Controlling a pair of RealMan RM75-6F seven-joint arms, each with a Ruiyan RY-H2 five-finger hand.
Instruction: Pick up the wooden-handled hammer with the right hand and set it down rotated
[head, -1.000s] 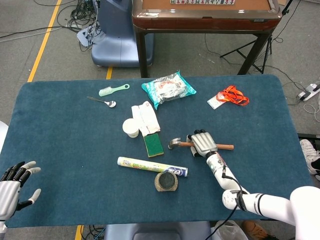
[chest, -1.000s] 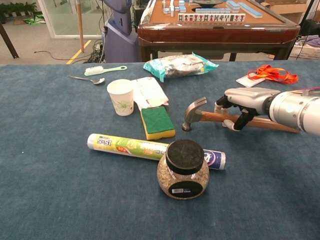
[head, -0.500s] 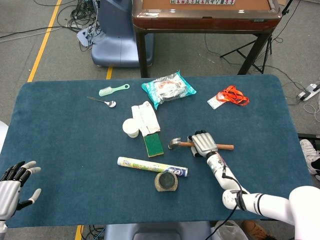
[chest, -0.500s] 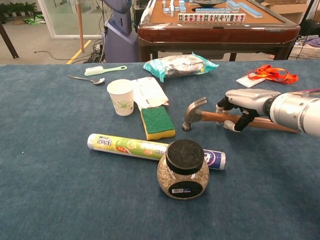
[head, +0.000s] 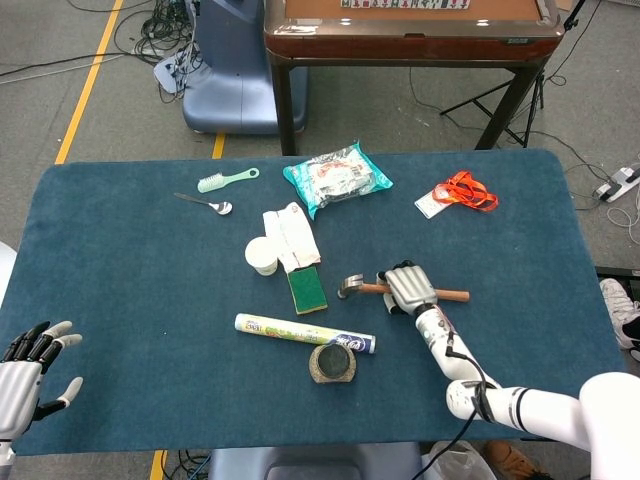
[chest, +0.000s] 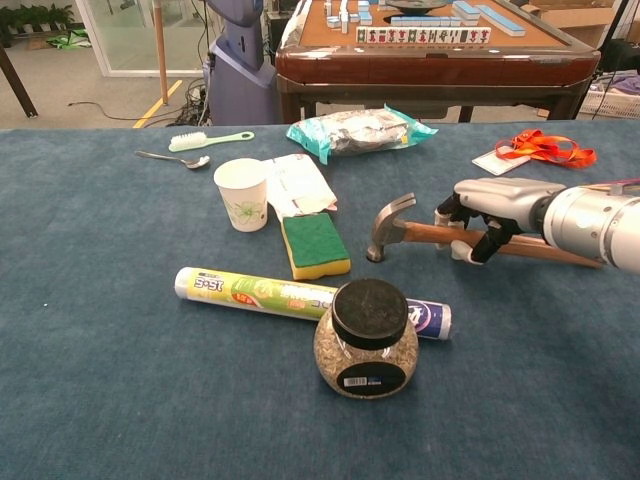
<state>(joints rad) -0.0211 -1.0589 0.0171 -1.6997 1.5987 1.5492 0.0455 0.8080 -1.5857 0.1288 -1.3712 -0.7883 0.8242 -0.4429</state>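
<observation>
Sponge (chest: 315, 245) and jar (chest: 366, 340) lie near the held hammer (chest: 392, 225)

Right hand (head: 409, 288): curled over wooden handle of hammer (head: 400, 290), fingers toward 12 o'clock.
Hammer head: toward 9 o'clock, near sponge (head: 307, 289).
Left hand (head: 28, 372): open-fingered, at table's (head: 150, 300) 8 o'clock edge.

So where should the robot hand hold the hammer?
Around the wooden handle, coming from above. The hammer lies flat with its long, thin handle free on both sides, and the right robot hand already wraps its middle, well away from the heavy metal head.
</observation>
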